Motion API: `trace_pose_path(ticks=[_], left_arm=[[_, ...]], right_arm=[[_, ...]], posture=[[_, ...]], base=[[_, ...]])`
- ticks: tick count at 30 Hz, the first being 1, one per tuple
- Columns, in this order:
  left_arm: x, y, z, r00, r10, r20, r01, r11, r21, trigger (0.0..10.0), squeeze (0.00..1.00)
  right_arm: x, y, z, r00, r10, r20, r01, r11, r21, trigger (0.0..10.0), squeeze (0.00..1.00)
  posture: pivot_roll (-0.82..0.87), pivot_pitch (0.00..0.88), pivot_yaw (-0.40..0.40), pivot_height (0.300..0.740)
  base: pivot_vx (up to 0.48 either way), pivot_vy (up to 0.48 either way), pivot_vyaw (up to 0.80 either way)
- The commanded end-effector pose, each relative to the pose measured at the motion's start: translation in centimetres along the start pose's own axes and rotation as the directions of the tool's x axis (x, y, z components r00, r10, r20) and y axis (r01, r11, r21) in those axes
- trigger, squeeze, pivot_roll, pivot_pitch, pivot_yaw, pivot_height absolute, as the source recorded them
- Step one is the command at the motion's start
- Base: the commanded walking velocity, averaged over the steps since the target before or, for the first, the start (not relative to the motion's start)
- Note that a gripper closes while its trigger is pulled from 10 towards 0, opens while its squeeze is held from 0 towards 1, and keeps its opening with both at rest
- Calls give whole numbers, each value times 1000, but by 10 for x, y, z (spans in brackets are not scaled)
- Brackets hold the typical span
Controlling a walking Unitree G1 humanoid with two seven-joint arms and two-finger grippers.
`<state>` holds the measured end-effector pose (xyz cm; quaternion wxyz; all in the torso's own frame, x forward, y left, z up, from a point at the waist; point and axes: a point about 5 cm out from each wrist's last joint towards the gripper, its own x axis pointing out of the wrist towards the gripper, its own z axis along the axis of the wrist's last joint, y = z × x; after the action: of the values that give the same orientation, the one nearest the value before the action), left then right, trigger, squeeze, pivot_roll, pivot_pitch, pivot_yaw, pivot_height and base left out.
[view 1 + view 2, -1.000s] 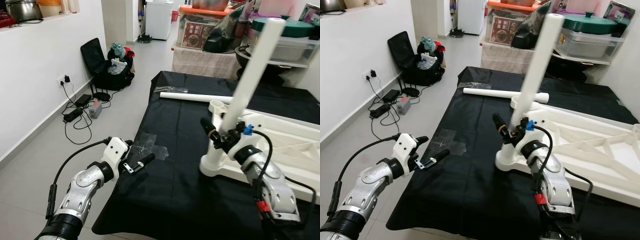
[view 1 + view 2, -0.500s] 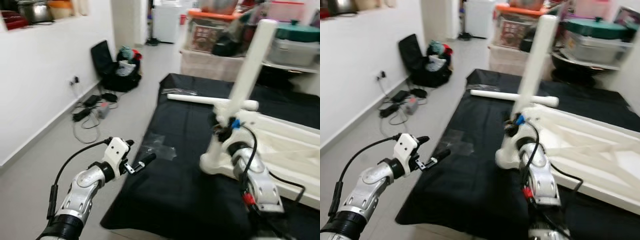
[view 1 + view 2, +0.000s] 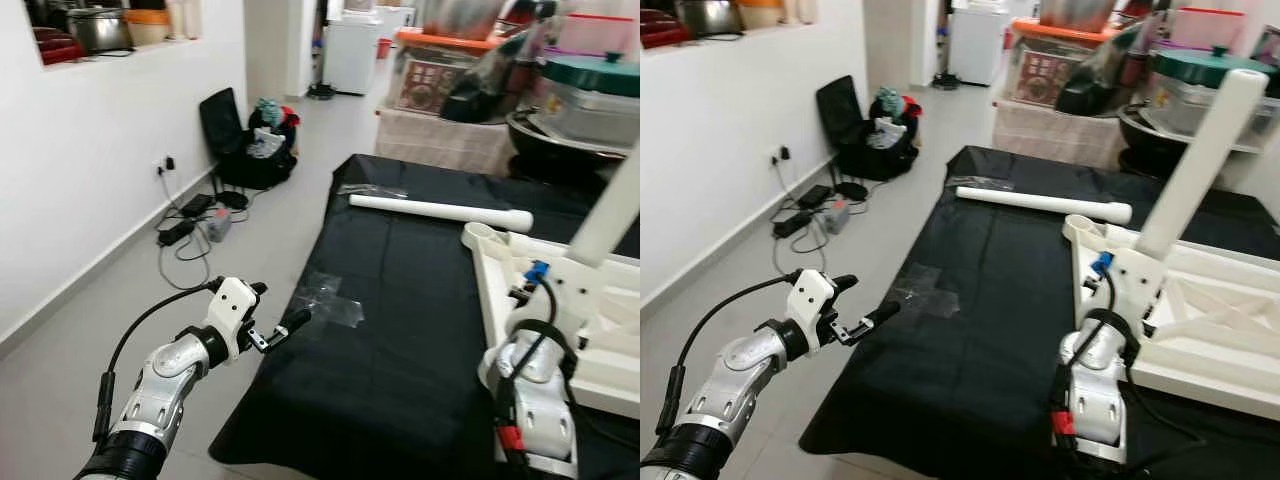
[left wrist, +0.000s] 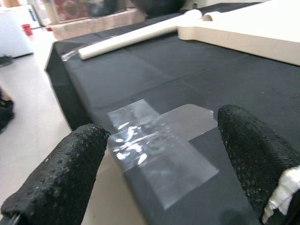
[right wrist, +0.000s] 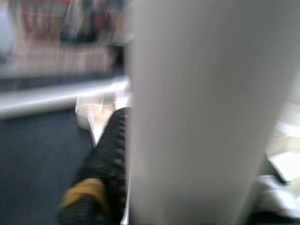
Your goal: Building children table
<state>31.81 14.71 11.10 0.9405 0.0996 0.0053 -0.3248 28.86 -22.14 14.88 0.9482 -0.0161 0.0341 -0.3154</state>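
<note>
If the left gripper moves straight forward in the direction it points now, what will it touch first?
Probably the clear plastic tape patch stuck near the edge of the black cloth-covered table. It lies directly ahead of the open left gripper, though depth is hard to judge.

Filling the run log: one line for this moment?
right hand: shut on table leg | left hand: open over tape patch | spare leg: lying on cloth

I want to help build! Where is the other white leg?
The loose white leg lies flat on the black cloth, at the far end, just beyond the upturned white table.
</note>
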Motion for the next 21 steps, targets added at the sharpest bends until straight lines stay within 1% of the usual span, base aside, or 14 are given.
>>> trace_pose_path(ticks=[1,5,6,8,10,11,12,13,14,15,16,18,19,21], left_arm=[[1,-1,0,1000,-15,-4,15,1000,13,10000,0],[2,-2,1,1000,-11,-1,11,1000,12,10000,0],[2,-3,1,1000,-12,3,12,1000,8,10000,0],[2,-4,2,1000,-13,6,13,1000,5,10000,0],[1,-4,1,1000,-13,4,13,1000,6,10000,0],[1,-3,1,1000,-13,3,13,1000,7,10000,0],[1,-3,1,1000,-13,3,13,1000,7,10000,0],[1,-2,1,1000,-13,1,13,1000,11,10000,0],[1,-2,1,1000,-13,1,13,1000,11,10000,0],[2,0,2,1000,-13,2,13,1000,17,10000,0],[4,1,3,1000,-12,5,12,1000,20,10000,0],[5,1,4,1000,-12,6,12,1000,21,10000,0],[6,1,5,1000,-11,8,11,1000,22,10000,0],[6,1,5,1000,-11,8,11,1000,22,10000,0]], right_arm=[[1,1,-15,998,7,-62,-7,1000,7,10000,1000],[11,-4,-10,998,-16,-65,17,1000,16,10000,1000],[19,-3,1,999,45,-17,-44,998,49,10000,0],[23,-2,10,997,79,20,-80,994,70,10000,0],[24,10,26,968,240,70,-248,957,149,10000,0],[17,25,50,882,435,181,-465,867,182,10000,0],[17,25,50,882,435,181,-465,867,182,10000,0],[4,39,70,747,602,284,-655,740,154,10000,0],[4,39,70,747,602,284,-655,740,154,10000,0],[-9,50,81,617,709,343,-773,627,93,10000,0],[-18,58,83,541,762,356,-825,563,48,10000,0],[-21,62,82,510,784,353,-844,536,28,10000,0],[-22,64,78,506,789,349,-847,530,32,7569,0],[-22,64,78,506,789,349,-847,530,32,7569,0]], posture=[[6,0,-79,740],[10,0,-83,740],[15,0,-84,740],[15,0,-84,740],[15,0,-84,740],[13,0,-77,740],[13,0,-77,740],[13,0,-76,740],[13,0,-76,740],[12,0,-82,740],[12,0,-82,740],[14,0,-87,740],[17,0,-93,740],[17,0,-93,740]], base=[[0,0,0],[0,0,0],[0,0,0],[0,0,0],[0,0,0],[0,0,0],[0,0,0],[0,0,0],[0,0,0],[0,0,0],[0,0,0],[0,0,0],[0,0,0],[0,0,0]])
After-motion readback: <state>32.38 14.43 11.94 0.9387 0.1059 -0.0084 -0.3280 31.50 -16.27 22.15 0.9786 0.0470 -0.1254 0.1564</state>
